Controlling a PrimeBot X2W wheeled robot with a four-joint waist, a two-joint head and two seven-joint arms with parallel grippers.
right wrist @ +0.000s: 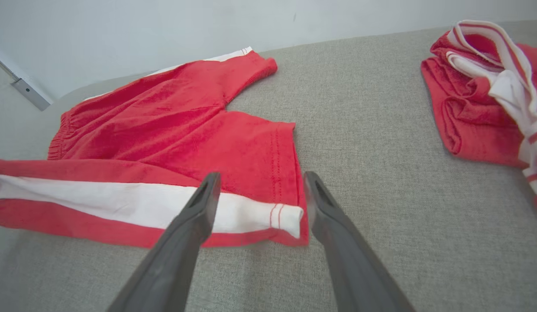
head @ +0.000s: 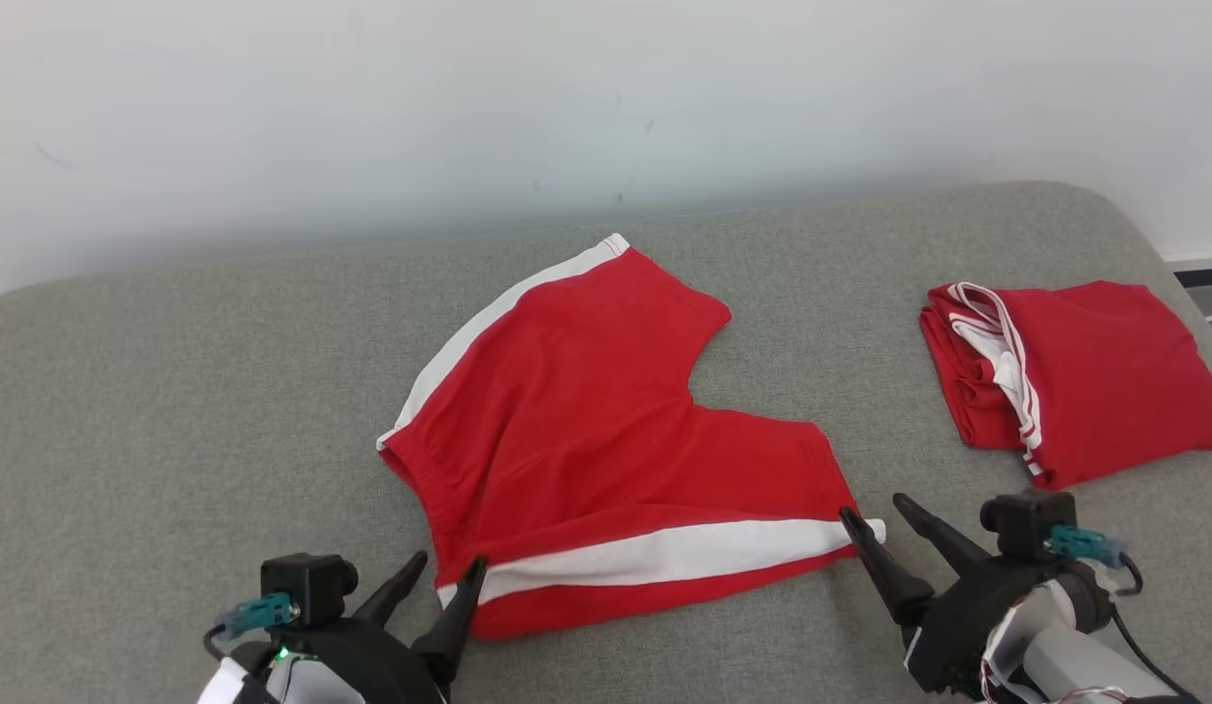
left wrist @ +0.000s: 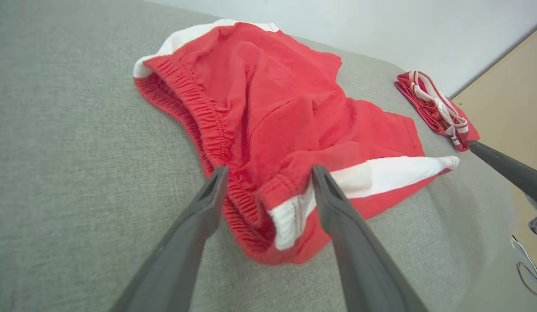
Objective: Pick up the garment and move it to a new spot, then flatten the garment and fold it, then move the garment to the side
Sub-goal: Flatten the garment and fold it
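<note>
The left fingers (left wrist: 199,216) stand wide, straddling the waistband corner of the red shorts (head: 586,420). The right fingers (right wrist: 192,216), equally wide, flank the white-striped leg hem and grip nothing. The shorts lie spread on the grey cushion (head: 176,411). They look light, limp and prone to bunching, so the stitched hems and the elastic waistband are likely the firmest holds. A folded red garment (head: 1104,372) sits well apart.

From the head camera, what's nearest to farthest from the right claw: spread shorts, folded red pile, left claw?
1. Spread shorts, hem at the fingertips of the right gripper.
2. Folded red pile, up and right.
3. Left gripper, far left.
</note>
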